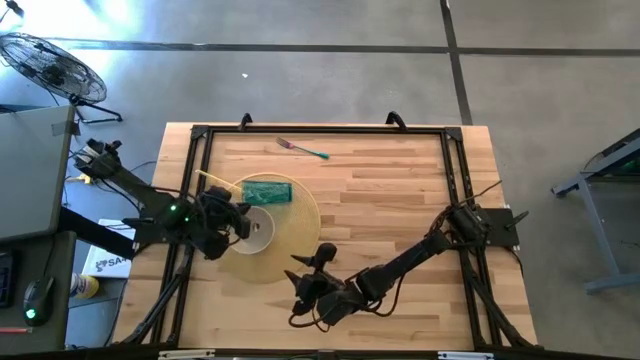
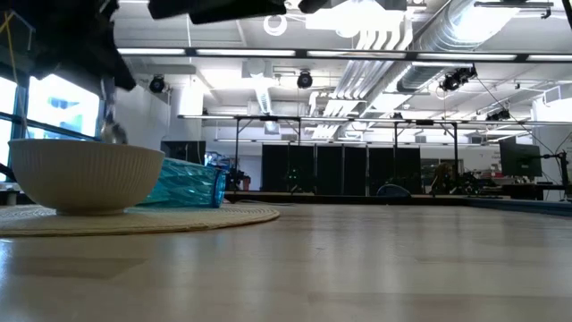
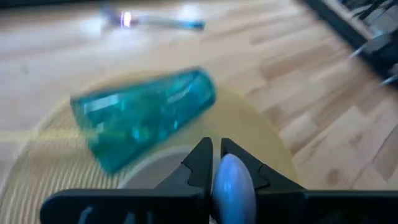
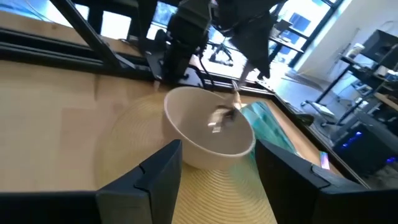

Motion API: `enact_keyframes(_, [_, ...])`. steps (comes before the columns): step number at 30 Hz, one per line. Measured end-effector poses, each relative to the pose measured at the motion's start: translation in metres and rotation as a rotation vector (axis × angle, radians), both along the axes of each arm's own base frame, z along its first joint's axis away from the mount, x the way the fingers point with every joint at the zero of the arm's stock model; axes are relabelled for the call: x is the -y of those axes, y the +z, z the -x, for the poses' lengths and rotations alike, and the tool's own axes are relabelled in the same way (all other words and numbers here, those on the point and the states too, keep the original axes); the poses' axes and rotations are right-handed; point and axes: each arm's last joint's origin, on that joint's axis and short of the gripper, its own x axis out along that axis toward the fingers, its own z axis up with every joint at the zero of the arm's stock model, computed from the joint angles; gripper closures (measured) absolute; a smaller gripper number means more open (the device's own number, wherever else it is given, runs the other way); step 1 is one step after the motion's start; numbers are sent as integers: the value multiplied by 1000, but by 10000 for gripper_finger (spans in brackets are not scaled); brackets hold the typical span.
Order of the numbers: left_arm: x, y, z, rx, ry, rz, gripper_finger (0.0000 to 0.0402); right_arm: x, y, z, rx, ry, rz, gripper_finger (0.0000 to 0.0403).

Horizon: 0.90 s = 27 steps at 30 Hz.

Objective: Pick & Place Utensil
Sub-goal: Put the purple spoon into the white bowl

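Note:
A cream ribbed bowl [image 4: 208, 127] stands on a round woven placemat [image 1: 305, 215] at the table's left. A teal cup [image 1: 265, 191] lies on its side on the mat, just behind the bowl. My left gripper [image 3: 216, 155] is over the bowl, shut on a metal spoon [image 4: 225, 113]. My right gripper [image 4: 217, 180] stands open near the table's front edge, pointing at the bowl, with nothing between its fingers. A teal-handled fork [image 1: 303, 149] lies on the wood near the far edge. My left gripper pinches the spoon's handle [image 3: 233, 180] between its two fingers, whose tips stand close together above the rounded metal end. The fingers come slanting down from the table's left. The spoon hangs below them, tilted, its lower end [image 4: 216, 123] inside the bowl's hollow.
Black frame rails [image 1: 320, 131] run along the table's far and side edges. Bare wood [image 1: 400, 190] lies between the mat and the right arm's base. A fan [image 1: 50, 65] and a desk stand off the table to the left.

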Motion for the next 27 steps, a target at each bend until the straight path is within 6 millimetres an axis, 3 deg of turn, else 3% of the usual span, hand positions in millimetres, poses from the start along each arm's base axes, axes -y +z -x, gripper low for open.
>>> enact_keyframes(12, [2,-18,1,-50,-17,134,365,5,-3,-3,-34,31,-6,205])
enact_keyframes(22, [1,-28,3,-137,-28,152,267,7,-6,-3,-76,77,-14,205])
enact_keyframes(27, [-3,-13,14,-233,-51,184,212,16,-11,-8,-136,151,-79,203])
